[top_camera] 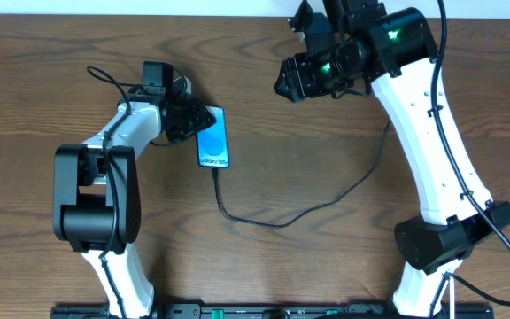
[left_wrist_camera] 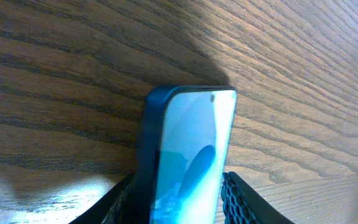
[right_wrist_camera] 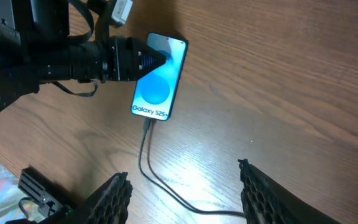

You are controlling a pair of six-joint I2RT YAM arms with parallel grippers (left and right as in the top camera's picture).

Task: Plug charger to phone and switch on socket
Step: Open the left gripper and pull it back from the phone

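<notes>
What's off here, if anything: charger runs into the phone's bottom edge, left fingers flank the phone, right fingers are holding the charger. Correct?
One error. The right fingers hold nothing: the right wrist view shows them spread apart above the table, with the charger lying on it below. It does meet the phone at its bottom edge, and the left fingers flank the phone.

On the right wrist camera I can read "Galaxy S25+" in black letters along the lower end of the blue screen of the phone (right_wrist_camera: pixel 159 78). From overhead the same line shows on the phone (top_camera: pixel 212 142), though it is so small there that I can only just make out what looks like "Galaxy S25".
</notes>
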